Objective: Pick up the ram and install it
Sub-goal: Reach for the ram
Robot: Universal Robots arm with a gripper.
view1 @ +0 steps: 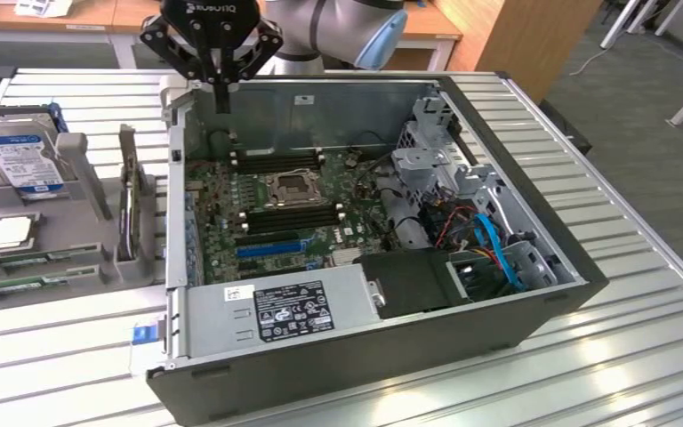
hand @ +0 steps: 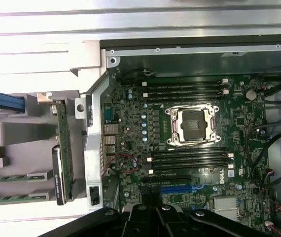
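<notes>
Pick-up not yet made, we reckon: the gripper (view1: 220, 93) hangs straight down, jaws pinched shut on nothing, over the eleven o'clock corner of the case (view1: 437, 360) in the exterior view, while the ram (hand: 7, 197) lies in the grey tray (view1: 81, 271) at eight o'clock, so grabbing it calls for parted jaws there.

Thin green ram (view1: 12, 286) lies in grey holder (view1: 75, 165).

A robotics lab — open computer case (view1: 377, 356) on slatted bench (view1: 638, 347).
</notes>
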